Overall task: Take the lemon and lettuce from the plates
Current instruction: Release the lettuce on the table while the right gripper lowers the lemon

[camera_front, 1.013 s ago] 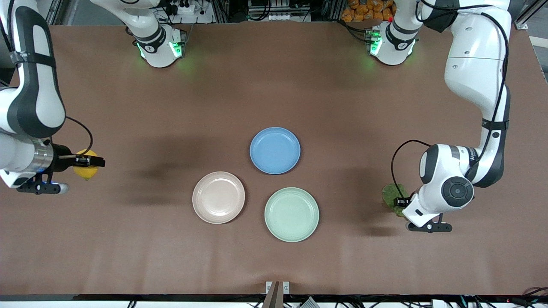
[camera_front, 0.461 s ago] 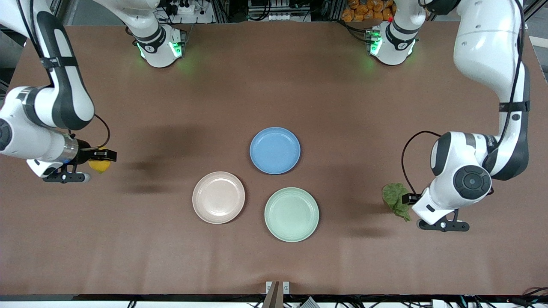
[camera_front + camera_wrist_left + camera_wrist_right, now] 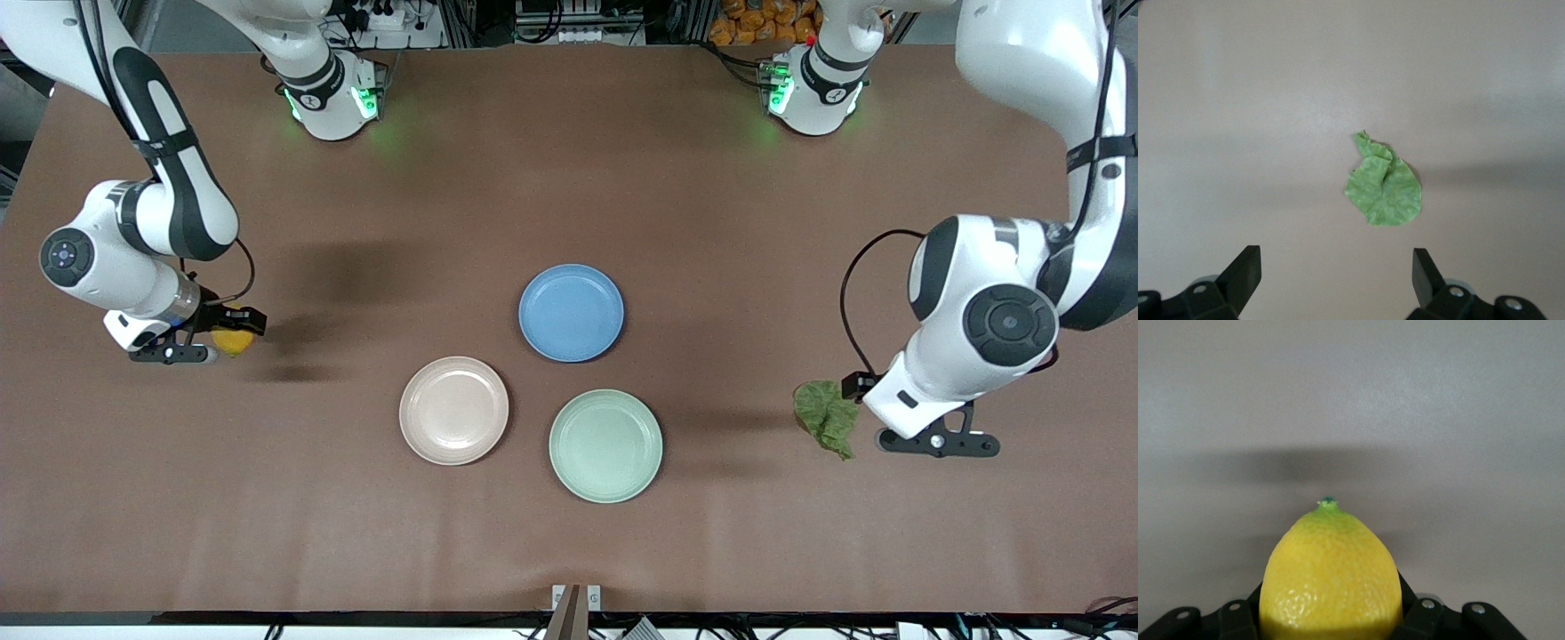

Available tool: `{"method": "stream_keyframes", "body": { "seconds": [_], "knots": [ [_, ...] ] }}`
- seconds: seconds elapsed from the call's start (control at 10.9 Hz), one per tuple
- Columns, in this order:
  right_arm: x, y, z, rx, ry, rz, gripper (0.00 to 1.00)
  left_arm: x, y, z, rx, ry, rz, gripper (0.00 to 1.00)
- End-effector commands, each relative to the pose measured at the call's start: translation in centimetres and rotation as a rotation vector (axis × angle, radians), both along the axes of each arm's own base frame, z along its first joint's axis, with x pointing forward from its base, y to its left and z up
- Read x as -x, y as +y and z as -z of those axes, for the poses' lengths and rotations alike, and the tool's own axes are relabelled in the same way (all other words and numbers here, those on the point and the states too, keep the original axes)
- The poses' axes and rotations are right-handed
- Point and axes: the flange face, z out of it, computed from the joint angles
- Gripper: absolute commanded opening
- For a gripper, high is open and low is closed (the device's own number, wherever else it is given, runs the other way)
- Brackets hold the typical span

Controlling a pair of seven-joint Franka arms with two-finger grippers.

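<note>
The lemon (image 3: 233,341) is held in my right gripper (image 3: 242,325), low over the bare table near the right arm's end; in the right wrist view the fingers clamp the lemon (image 3: 1331,577) on both sides. The lettuce (image 3: 827,416) lies flat on the table near the left arm's end. My left gripper (image 3: 860,385) is open and empty well above it; the left wrist view shows the leaf (image 3: 1385,190) lying clear of the spread fingers (image 3: 1245,268). The beige-pink plate (image 3: 453,411) and the mint green plate (image 3: 605,445) are both empty.
An empty blue plate (image 3: 571,312) sits mid-table, farther from the front camera than the other two plates. The brown table (image 3: 569,178) stretches bare between the plates and both arm bases.
My right arm has carried the lemon a little toward the plates and lower. My left gripper has drawn back and up from the lettuce, which stays on the table.
</note>
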Motion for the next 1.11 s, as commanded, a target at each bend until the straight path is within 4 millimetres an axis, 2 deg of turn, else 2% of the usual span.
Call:
{"method": "stream_keyframes", "body": {
  "seconds": [0.0,0.09,0.37,0.46,0.55,0.64,0.74,0.83,1.01],
  "knots": [
    [0.7,-0.6,1.5,0.003,-0.014,-0.014,0.67,3.3,2.1,-7.9,0.146,0.034,-0.028,1.0],
    [0.7,-0.7,2.5,0.001,-0.018,-0.012,0.67,4.5,1.5,-10.1,0.209,0.046,-0.039,1.0],
    [0.7,-0.8,4.5,-0.005,-0.017,-0.008,0.68,5.6,0.9,-13.4,0.208,0.0,-0.028,1.0],
    [0.7,-0.9,4.9,-0.005,-0.023,-0.005,0.71,6.9,0.8,-15.6,0.213,-0.021,-0.029,1.0],
    [0.6,-0.9,5.6,-0.006,-0.025,-0.006,0.79,7.7,1.0,-17.1,0.212,-0.028,-0.02,1.0],
    [0.5,-1.0,5.6,-0.006,-0.027,-0.005,0.93,9.2,1.4,-19.5,0.212,-0.043,-0.012,1.0],
    [0.5,-1.1,5.6,-0.006,-0.025,-0.001,1.0,10.5,1.6,-21.3,0.209,-0.049,-0.017,1.0],
    [0.3,-1.2,5.4,-0.006,-0.022,-0.001,1.0,11.4,1.9,-22.7,0.203,-0.056,-0.016,1.0],
    [-0.8,-1.4,3.6,-0.006,-0.018,-0.021,1.0,12.2,2.1,-22.8,0.199,-0.04,-0.018,1.0]
  ]
}}
